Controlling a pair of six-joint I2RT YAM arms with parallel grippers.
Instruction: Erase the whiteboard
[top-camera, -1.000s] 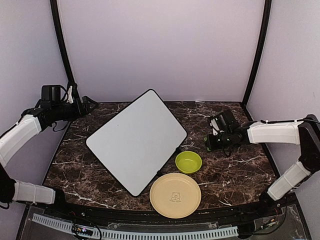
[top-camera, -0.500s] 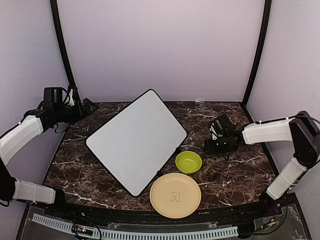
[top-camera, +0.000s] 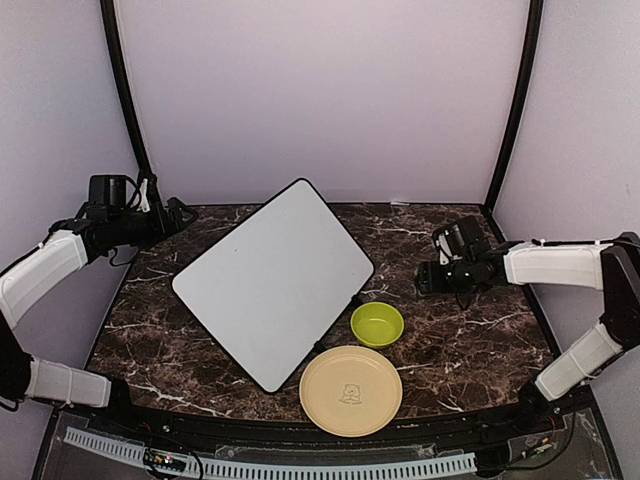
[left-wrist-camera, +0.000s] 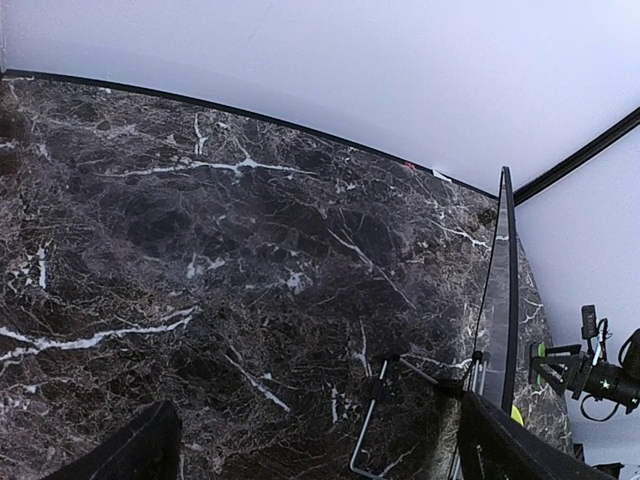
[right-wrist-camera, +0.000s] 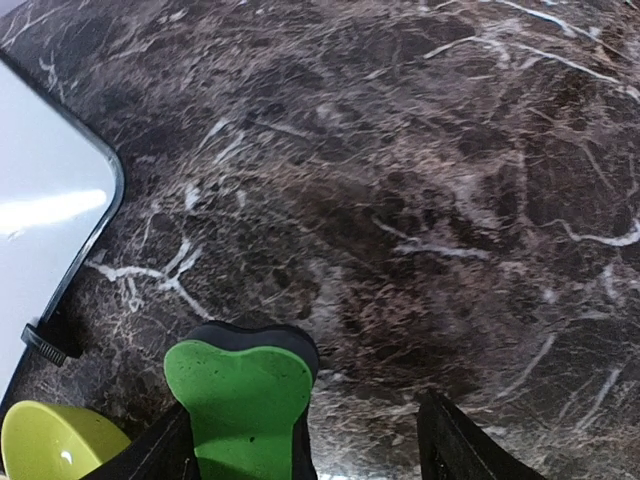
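Judging from the top view, the whiteboard (top-camera: 275, 280) shows no marker lines: its white face looks clean from rim to rim. The corner of it seen in the right wrist view is also plain white. So I think the wiping itself is finished, or very nearly.

The board lies on the bench (top-camera: 450, 340) between the two hands, to the left of the right hand (top-camera: 428, 278) and to the right of the left hand (left-wrist-camera: 320, 445), touching neither.

The fingers (right-wrist-camera: 450, 440) of the right hand stand apart. A green block (right-wrist-camera: 245, 395) with a black edge, probably the eraser, sits between them, close to one finger and with a clear gap to the other. It seems to be just let go, not yet on the bench. It lies well to the right of the board.

The left hand is wide apart too, with nothing between its fingers, only bare bench under it.

If anything is left, I think it is only to draw the right hand away from the block and to bring both arms back.
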